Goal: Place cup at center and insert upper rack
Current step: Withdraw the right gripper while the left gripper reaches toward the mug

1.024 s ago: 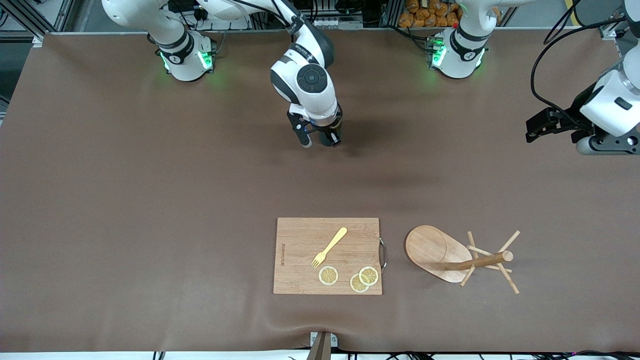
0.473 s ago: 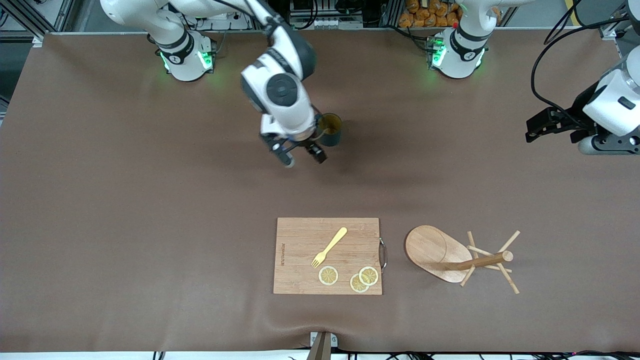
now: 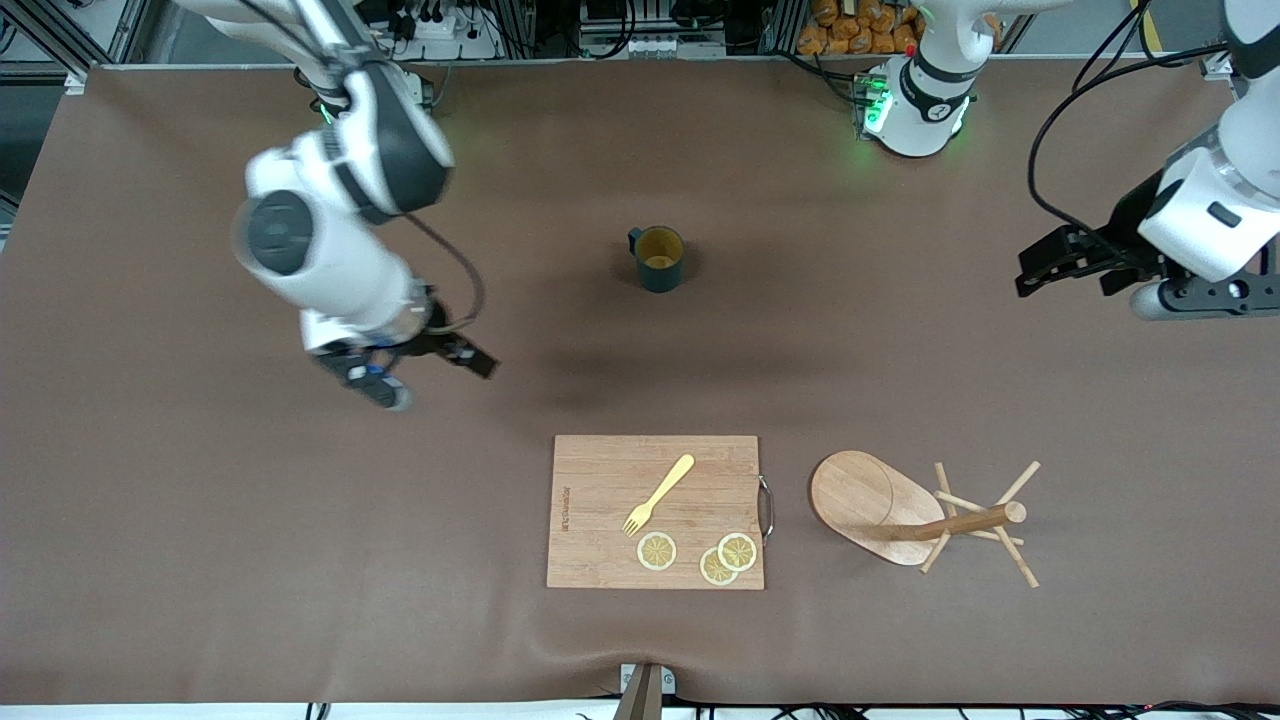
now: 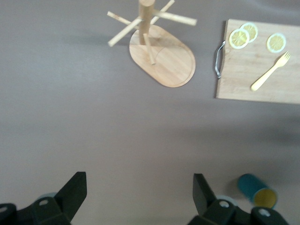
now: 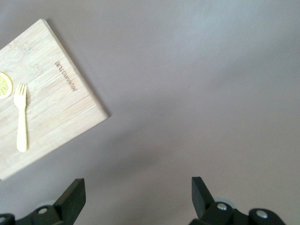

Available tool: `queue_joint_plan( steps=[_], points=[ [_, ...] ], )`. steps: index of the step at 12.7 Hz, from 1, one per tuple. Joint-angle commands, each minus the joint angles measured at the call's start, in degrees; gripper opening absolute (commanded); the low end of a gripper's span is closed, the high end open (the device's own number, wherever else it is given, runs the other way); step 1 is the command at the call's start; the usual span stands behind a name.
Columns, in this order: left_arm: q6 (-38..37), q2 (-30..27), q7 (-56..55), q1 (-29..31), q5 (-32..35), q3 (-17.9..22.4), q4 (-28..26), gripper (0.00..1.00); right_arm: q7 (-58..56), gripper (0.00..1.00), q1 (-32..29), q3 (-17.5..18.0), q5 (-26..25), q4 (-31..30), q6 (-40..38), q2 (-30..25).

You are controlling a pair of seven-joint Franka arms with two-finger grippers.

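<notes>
The upper rack (image 3: 915,515), a light wooden mug tree, stands upright on its oval base near the front camera, toward the left arm's end of the table (image 3: 200,560). Its long axis, the central pole, points straight up, with thin pegs sticking out near the top. Beside it sits a cutting board (image 3: 655,510) carrying a fork (image 3: 658,494) and lemon slices (image 3: 700,555).

Farther from the camera, the cup (image 3: 658,258) stands upright and alone at the middle of the table, touched by neither hand.

The left hand (image 3: 1060,262) hangs in the air with its fingers spread and empty. The rack lies below it and toward the front camera, so this arm is judged the nearer one for the rack.

The right hand (image 3: 420,370) is also spread wide and empty, over bare table toward the right arm's end, well apart from the cup and the rack.
</notes>
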Motion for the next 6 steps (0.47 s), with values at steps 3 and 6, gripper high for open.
queue_joint_plan(
  steps=[3, 6],
  points=[
    [1.69, 3.2, -18.67, -10.9, 0.61, 0.06, 2.78, 1.0, -25.47, 1.0, -7.69, 0.88, -8.86, 0.93, -15.26, -11.73],
    [5.3, 5.04, -34.03, -19.6, 7.2, -0.21, 2.69, 1.0, -29.23, 1.0, -11.21, -0.35, -9.42, 0.85, -20.73, -16.67]
  ],
)
